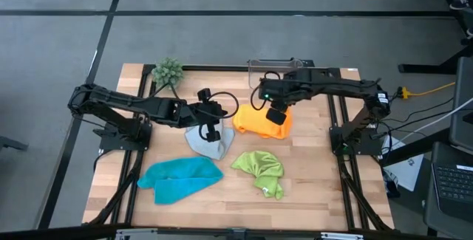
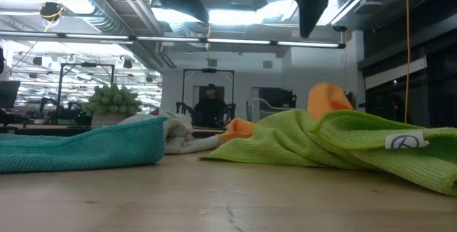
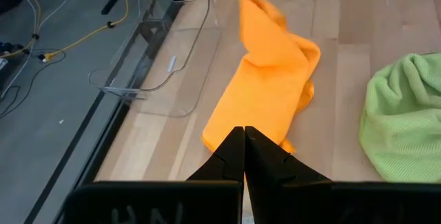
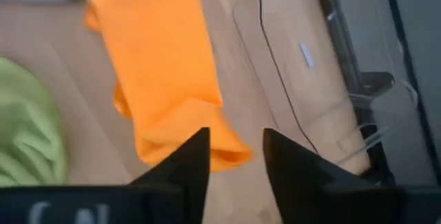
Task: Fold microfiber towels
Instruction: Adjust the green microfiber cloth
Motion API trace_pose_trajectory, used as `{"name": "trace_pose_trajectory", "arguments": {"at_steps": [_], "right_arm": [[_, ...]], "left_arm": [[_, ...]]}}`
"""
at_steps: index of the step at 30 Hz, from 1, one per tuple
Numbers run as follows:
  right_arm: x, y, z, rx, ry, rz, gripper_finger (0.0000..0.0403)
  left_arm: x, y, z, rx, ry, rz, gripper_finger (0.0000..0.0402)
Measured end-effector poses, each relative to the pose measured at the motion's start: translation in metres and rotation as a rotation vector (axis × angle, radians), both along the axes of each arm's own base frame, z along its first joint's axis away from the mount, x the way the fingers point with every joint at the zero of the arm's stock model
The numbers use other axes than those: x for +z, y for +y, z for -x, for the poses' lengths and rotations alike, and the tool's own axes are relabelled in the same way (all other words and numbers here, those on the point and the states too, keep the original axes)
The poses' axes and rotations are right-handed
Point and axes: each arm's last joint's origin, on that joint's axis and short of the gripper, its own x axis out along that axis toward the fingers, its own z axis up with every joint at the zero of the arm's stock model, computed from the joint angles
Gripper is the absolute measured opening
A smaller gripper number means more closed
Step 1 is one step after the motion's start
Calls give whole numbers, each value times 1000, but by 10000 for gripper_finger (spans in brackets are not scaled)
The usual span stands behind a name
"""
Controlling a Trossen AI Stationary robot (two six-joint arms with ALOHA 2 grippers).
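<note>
Work centres on the crumpled orange microfiber towel, which lies toward the far side of the wooden slatted table, just beside the clear plastic box at the far edge. The right gripper hangs directly above this towel with its two dark fingers parted and nothing between them; the cloth lies loose beneath, rumpled and partly doubled over itself. The left gripper is pressed fully shut, empty, and sits over the light grey microfiber towel, which lies bunched near the table centre and touches the orange one's near-left corner. The turquoise blue microfiber towel and the lime green microfiber towel lie heaped on the near half, close to each other, neither folded.

Assessment: no towel is folded; the task is at an early stage. The step in hand appears to be a regrasp on the orange towel. To do it well, the right gripper should pick a single free corner or edge, not the doubled ridge, so that only one layer lifts. The cloth is soft and will drag, so a low, slow pull away from the box is advisable. The small green fuzzy plant stands clear at the far left.
</note>
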Motion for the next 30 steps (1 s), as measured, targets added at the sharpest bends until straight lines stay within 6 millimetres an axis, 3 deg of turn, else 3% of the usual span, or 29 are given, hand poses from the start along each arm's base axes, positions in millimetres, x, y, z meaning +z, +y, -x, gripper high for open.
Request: {"name": "trace_pose_trajectory", "arguments": {"at_steps": [6, 11, 22, 25, 30], "right_arm": [[6, 17, -2, 17, -56, -184, 180], [-13, 43, -6, 101, -24, -196, 181], [-106, 94, -12, 292, -21, -298, 181], [-133, 101, -10, 305, -57, -336, 181], [-172, 106, -3, 298, -132, -355, 181]], "left_arm": [[-1, 0, 1, -7, 20, -10, 0], [5, -11, 9, -50, -13, 80, 0], [64, -25, 78, -168, -242, 124, 0], [71, -26, 88, -154, -296, 178, 0], [70, -29, 88, -168, -293, 184, 0]]}}
